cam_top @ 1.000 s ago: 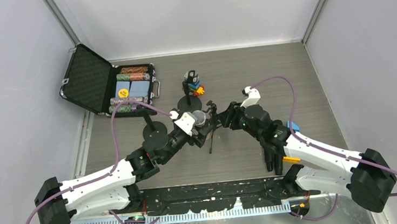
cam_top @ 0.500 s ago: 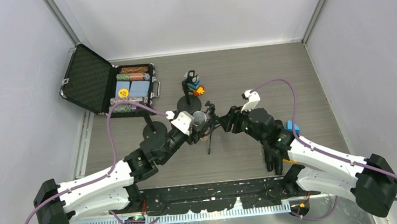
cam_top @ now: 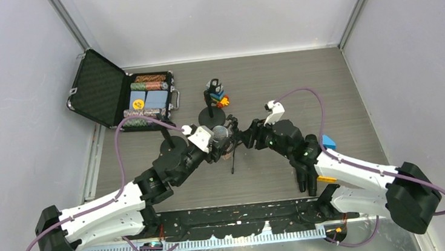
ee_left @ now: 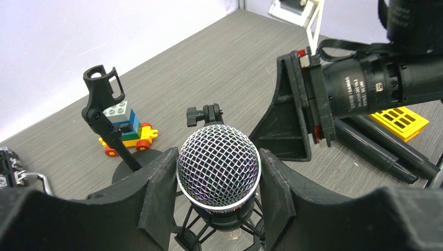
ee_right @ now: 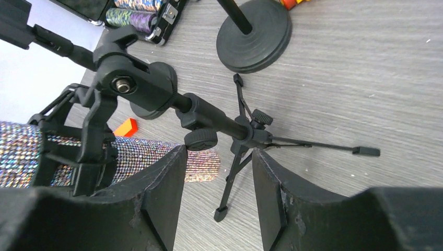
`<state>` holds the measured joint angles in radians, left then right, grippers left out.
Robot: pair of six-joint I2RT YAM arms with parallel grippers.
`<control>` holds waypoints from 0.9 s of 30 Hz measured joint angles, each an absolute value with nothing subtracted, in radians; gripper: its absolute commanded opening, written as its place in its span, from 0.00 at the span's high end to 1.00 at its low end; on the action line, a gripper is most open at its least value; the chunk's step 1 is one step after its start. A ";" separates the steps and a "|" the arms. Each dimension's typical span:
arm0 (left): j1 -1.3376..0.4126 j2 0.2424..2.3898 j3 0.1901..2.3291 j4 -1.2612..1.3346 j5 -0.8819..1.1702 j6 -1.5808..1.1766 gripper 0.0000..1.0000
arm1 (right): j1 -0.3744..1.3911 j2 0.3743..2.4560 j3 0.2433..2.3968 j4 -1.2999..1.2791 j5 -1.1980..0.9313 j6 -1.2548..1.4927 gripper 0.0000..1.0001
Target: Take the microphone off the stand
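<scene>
The microphone has a silver mesh head (ee_left: 218, 166) and a glittery body (ee_right: 156, 162). It sits in the black clip of a small tripod stand (cam_top: 233, 155) at mid-table. My left gripper (ee_left: 218, 152) is shut on the mesh head, with one pad on each side; it also shows in the top view (cam_top: 216, 139). My right gripper (ee_right: 218, 152) is open. Its fingers (ee_right: 167, 193) lie just short of the stand's black stem (ee_right: 224, 123), on either side of it and not touching. From above, the right gripper (cam_top: 246, 137) is right next to the stand's top joint.
A second stand with a round base (cam_top: 212, 113) and an empty clip (ee_left: 102, 91) stands behind, next to a toy block car (ee_left: 125, 130). Another round base (cam_top: 172, 147) is at the left. An open case of chips (cam_top: 145, 99) is at the far left. Black pens (cam_top: 305, 179), a yellow piece (ee_left: 399, 117) and a blue block (cam_top: 328, 142) are at the right.
Both grippers have drifted a little left. The microphone and stand shifted left with them. The right gripper has closed in on the stand's stem.
</scene>
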<state>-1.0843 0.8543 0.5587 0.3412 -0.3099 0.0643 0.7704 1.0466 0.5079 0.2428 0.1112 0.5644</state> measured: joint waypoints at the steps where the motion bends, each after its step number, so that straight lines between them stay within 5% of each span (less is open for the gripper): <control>1: -1.084 0.850 0.559 0.339 -0.310 0.064 1.00 | 0.770 1.068 0.514 0.242 0.111 0.579 0.45; 10: -1.084 0.821 0.561 0.292 -0.304 0.069 1.00 | 0.783 1.252 0.646 0.190 0.118 0.627 0.54; 27: -1.009 0.743 0.590 0.137 -0.109 0.274 1.00 | 0.777 1.217 0.637 0.117 -0.076 0.505 0.68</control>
